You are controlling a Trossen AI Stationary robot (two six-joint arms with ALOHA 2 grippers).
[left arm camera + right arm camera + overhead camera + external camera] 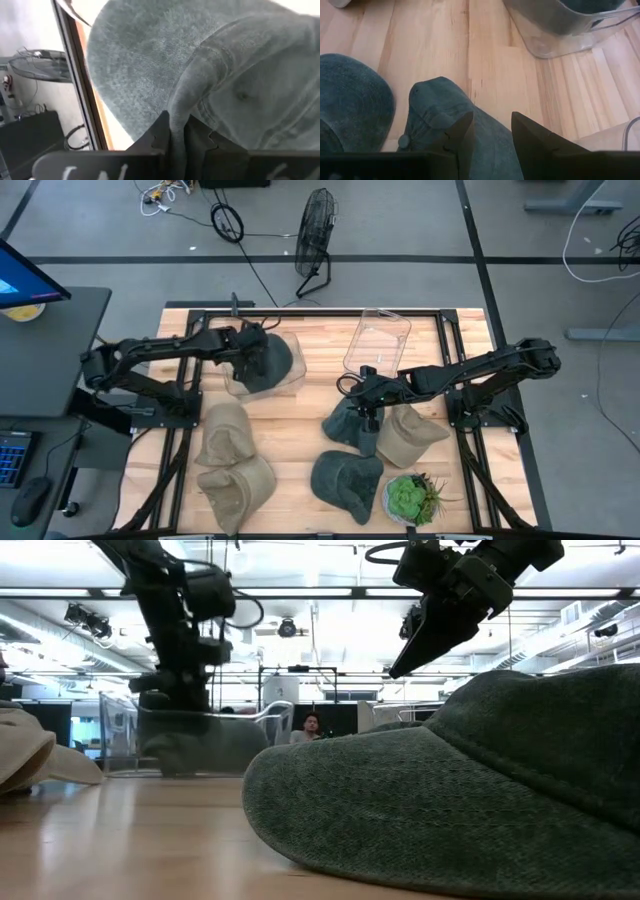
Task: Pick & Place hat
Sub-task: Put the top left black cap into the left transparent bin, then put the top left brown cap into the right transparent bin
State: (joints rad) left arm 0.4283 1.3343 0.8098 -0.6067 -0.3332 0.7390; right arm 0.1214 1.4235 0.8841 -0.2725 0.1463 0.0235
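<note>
A dark green hat point(272, 362) lies in a clear bin point(232, 385) at the far left; my left gripper point(250, 352) is shut on it. It fills the left wrist view point(150, 55). My right gripper point(364, 402) is open and hovers above a second dark green hat point(440, 107) at mid table. Its fingers stand over the hat's crown, and the low view shows the gripper point(397, 666) well above the table. A third dark green hat point(346, 480) lies near the front edge and fills the lower right of the low view point(470, 790). My left gripper pinches a raised fold of the hat's cloth point(176, 102) between its two shut fingers point(159, 134). It comes slanting down from the table's left. The hat sits inside the clear bin, but I cannot tell whether it rests on the bin's floor.
A second clear bin point(378, 340) lies at the far middle. Beige hats lie at the front left point(225, 435) point(236, 485), and another point(410, 435) lies beside the right gripper. A potted succulent point(410, 498) stands at the front right.
</note>
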